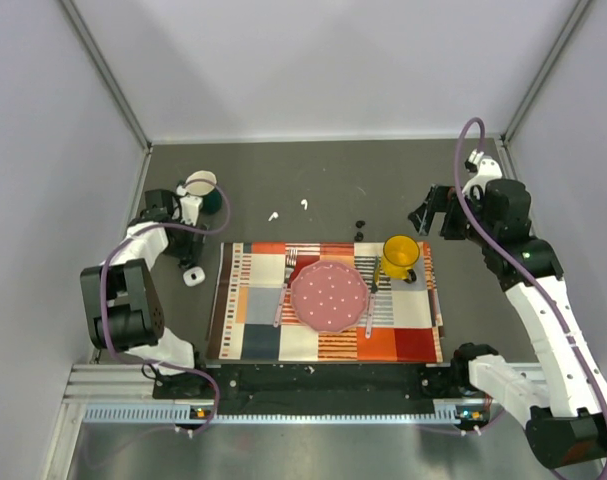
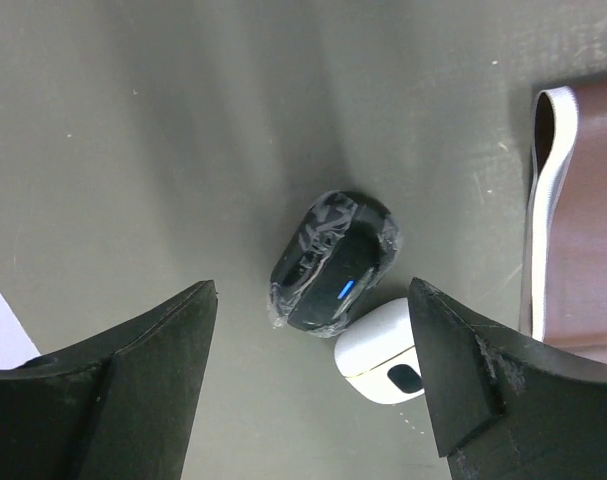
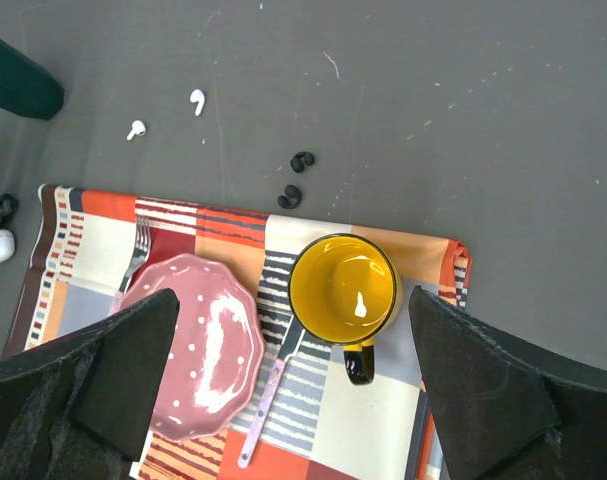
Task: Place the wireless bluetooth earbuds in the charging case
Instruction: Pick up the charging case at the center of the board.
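Two earbuds [image 3: 136,129] lying loose on counter [image 1: 383,180], well apart from case [image 2: 383,350] | left claw [image 2: 313,300] hovering wide open, empty, over case and black pod [image 2: 333,262] | right claw [image 3: 293,300] gaping, holding nothing | earbuds probably feeling light, slick, rigid; pinching across the stem looking safest

2 white earbuds [image 3: 196,101], 1 case [image 2: 378,350], 2 mugs [image 1: 400,255], 1 plate [image 1: 329,296], 1 placemat [image 1: 253,335].

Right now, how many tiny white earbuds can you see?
2. One earbud lies on the grey tabletop past the placemat; the second earbud lies close by, not touching.
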Robot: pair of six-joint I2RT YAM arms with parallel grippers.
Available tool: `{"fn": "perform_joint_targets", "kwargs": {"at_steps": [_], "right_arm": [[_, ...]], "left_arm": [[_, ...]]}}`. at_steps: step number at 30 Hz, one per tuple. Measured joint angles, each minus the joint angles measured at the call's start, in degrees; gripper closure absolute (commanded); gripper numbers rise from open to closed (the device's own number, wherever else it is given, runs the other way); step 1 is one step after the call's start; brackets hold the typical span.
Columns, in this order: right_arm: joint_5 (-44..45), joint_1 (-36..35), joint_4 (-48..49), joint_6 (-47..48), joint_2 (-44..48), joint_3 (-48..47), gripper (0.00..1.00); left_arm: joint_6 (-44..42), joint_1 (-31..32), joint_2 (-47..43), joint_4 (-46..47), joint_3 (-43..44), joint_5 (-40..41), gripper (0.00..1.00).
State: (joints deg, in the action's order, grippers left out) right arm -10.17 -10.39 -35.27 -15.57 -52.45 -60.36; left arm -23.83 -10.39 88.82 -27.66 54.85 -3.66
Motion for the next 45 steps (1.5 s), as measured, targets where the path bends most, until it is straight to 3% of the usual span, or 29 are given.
{"fn": "perform_joint_targets", "kwargs": {"at_steps": [37, 41, 45], "right_arm": [[1.3, 0.0, -0.4, 1.5, 0.2, 0.8, 0.01], [1.3, 0.0, -0.4, 1.5, 0.2, 0.8, 0.01], [1.3, 0.0, -0.4, 1.5, 0.2, 0.8, 0.01]], "left_arm": [[0.2, -2.2, 9.1, -4.0, 4.5, -4.3, 0.39], [0.5, -2.4, 9.2, -4.0, 4.7, -4.5, 0.51], [0.7, -2.8, 9.2, -4.1, 4.7, -5.0, 0.75]]}}
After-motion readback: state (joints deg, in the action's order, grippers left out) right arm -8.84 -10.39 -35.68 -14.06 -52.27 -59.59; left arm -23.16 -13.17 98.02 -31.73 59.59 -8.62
